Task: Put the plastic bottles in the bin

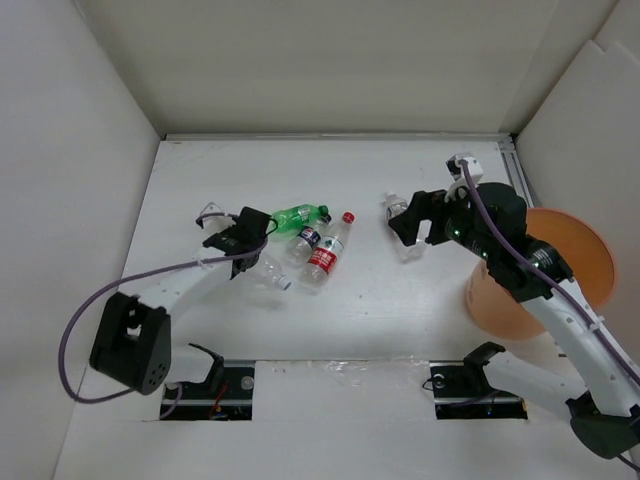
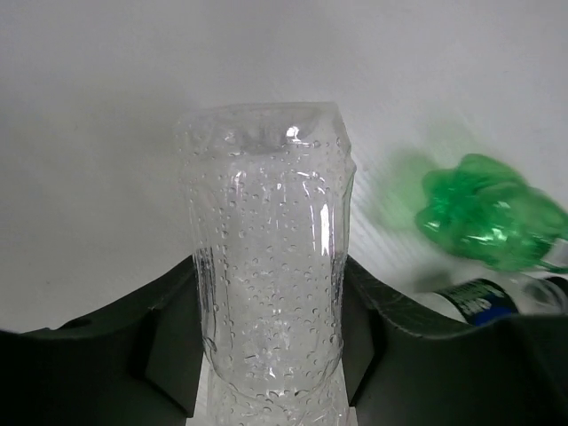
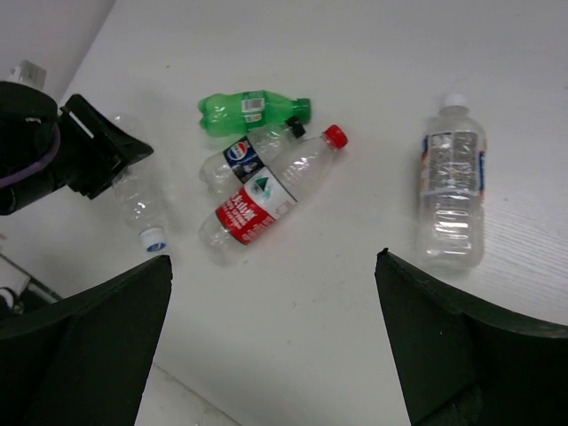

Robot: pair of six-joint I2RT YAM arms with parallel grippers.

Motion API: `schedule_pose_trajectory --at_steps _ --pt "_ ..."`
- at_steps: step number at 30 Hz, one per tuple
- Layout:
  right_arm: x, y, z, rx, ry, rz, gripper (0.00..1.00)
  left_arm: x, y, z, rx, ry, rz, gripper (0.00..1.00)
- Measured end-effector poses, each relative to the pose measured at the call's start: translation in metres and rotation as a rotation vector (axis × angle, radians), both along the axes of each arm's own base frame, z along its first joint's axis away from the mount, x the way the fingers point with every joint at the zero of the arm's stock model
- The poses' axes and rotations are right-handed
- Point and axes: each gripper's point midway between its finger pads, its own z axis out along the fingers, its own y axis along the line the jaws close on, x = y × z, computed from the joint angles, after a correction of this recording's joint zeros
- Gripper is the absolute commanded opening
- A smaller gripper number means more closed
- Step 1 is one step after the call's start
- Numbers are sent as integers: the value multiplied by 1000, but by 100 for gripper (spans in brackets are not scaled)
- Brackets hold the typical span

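Cut off by the left wrist view's bottom edge: the clear bottle (image 2: pixel 266 266). Blurred and clipped at its right edge: the green bottle (image 2: pixel 486 211). Partly hidden behind the right arm (image 1: pixel 520 262): the bin (image 1: pixel 588 248).

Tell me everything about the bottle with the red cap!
The bottle with the red cap is clear plastic and looks empty. Around its middle is a red label with a white and green mark. It lies flat on its side on the white table, with its cap pointing toward the far wall. Its side seems to touch a bottle with a dark label, and a green bottle lies just past that one. Nothing is holding it.
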Motion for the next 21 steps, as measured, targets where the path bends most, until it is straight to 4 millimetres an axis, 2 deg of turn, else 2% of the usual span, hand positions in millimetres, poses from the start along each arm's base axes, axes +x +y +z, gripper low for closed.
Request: schedule_pose_trajectory --at_steps 3,10,13,17,21 --pt "-5 21 0 44 0 84 100 0 0 43 -12 -107 -25 0" --pt "-17 79 17 171 -11 285 100 9 -27 185 -91 -470 -267 0" --pt "-19 103 20 224 2 360 100 3 -41 235 -109 -604 -403 0" --pt "-18 130 29 303 7 441 100 -11 -69 290 -157 -761 -613 0" --pt "-19 158 38 355 18 518 100 -23 -103 335 -236 -890 -815 0"
